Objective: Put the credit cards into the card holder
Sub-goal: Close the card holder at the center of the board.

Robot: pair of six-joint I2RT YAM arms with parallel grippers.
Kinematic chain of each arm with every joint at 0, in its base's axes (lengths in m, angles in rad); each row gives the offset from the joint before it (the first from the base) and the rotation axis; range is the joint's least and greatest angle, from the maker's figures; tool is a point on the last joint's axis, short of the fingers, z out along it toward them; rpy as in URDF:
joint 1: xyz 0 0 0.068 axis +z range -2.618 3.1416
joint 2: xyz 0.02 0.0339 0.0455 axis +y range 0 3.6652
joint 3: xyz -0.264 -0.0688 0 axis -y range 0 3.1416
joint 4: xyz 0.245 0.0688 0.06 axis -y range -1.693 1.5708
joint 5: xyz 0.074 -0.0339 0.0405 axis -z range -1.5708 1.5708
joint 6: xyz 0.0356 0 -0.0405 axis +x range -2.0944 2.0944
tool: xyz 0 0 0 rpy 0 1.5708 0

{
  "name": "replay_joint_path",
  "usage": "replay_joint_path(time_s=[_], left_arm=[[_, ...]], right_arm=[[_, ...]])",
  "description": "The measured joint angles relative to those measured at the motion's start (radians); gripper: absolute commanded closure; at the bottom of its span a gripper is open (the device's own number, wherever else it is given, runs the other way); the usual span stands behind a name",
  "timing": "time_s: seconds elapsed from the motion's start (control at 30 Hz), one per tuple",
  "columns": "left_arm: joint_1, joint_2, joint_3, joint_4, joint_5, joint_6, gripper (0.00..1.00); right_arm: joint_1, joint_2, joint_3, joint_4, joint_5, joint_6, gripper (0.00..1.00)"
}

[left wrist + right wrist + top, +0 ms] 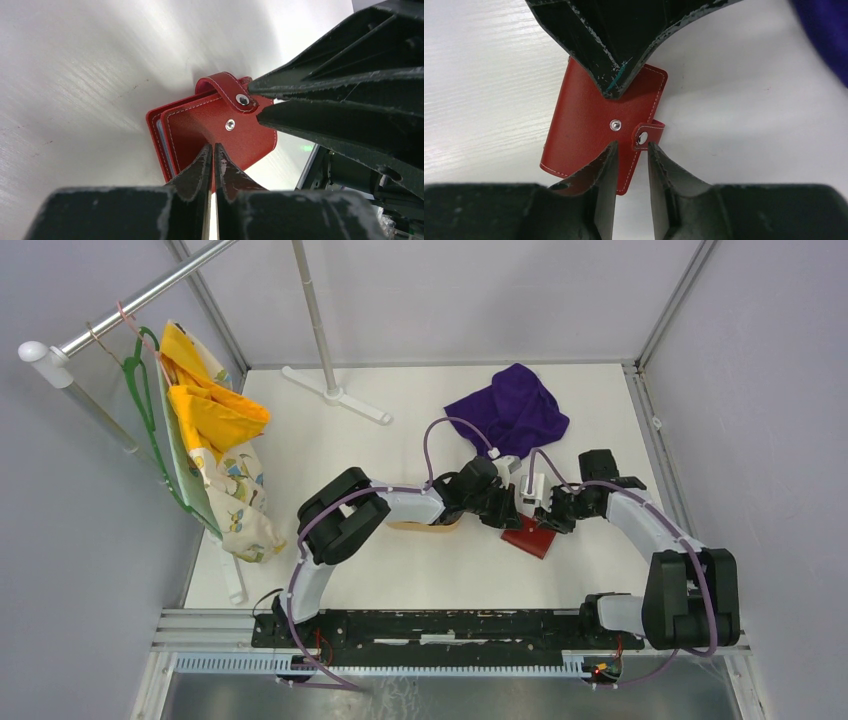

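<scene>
The red card holder (533, 538) lies folded on the white table between both grippers. Its snap tab (647, 133) curls loose, unfastened from the stud (615, 125). My left gripper (214, 146) is shut, and its tips rest on the holder's cover (200, 125). My right gripper (631, 145) is slightly open, with the tab just ahead of the gap between its tips. It reaches in from the opposite side in the left wrist view (260, 102). A pale edge (161, 136) shows between the covers. No loose credit cards are in view.
A tan wooden tray (425, 525) sits mostly hidden under the left arm. A purple cloth (510, 410) lies behind the grippers. A white stand base (335, 392) is at the back, and a rack with yellow clothes (210, 410) is at the left.
</scene>
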Motion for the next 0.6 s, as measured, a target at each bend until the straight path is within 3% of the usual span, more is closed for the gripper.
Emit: replay_joint_path(time_s=[0.13,0.33,0.6], left_arm=[[0.0,0.0,-0.003,0.004,0.0,-0.007,0.9],[0.0,0.0,-0.005,0.008,0.0,-0.011,0.9],[0.0,0.0,-0.005,0.01,0.0,-0.012,0.9]], right_arm=[[0.0,-0.024,-0.01,0.025,0.011,0.015,0.56],[0.0,-0.032,-0.016,0.056,0.021,0.042,0.56],[0.034,-0.031,-0.016,0.096,0.032,0.087,0.66]])
